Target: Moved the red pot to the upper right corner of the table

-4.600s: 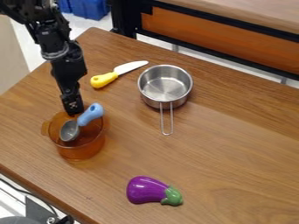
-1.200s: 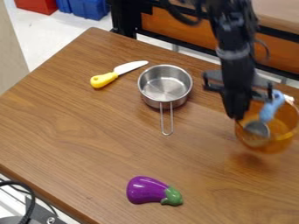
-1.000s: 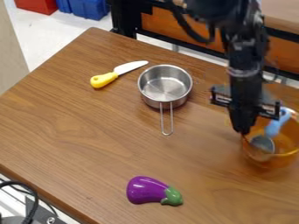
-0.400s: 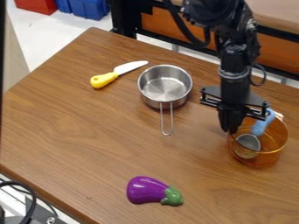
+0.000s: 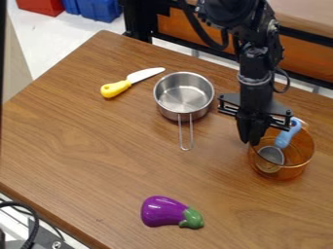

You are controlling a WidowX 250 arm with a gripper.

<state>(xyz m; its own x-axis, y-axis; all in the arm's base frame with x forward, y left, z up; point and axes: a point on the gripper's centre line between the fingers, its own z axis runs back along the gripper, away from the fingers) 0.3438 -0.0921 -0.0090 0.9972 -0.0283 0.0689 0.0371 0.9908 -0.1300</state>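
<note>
The pot [image 5: 290, 171] is orange, round and see-through, with 1 blue-handled ladle [image 5: 286, 135] inside. It stands at the table's [image 5: 98, 155] right side, its left rim clamped by the gripper [image 5: 249, 142].

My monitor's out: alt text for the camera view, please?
An orange see-through pot holding a blue-handled scoop is right of center, the claw at its left rim. Metal saucepan and yellow-handled knife are farther left; purple eggplant lies nearer the camera.
</note>
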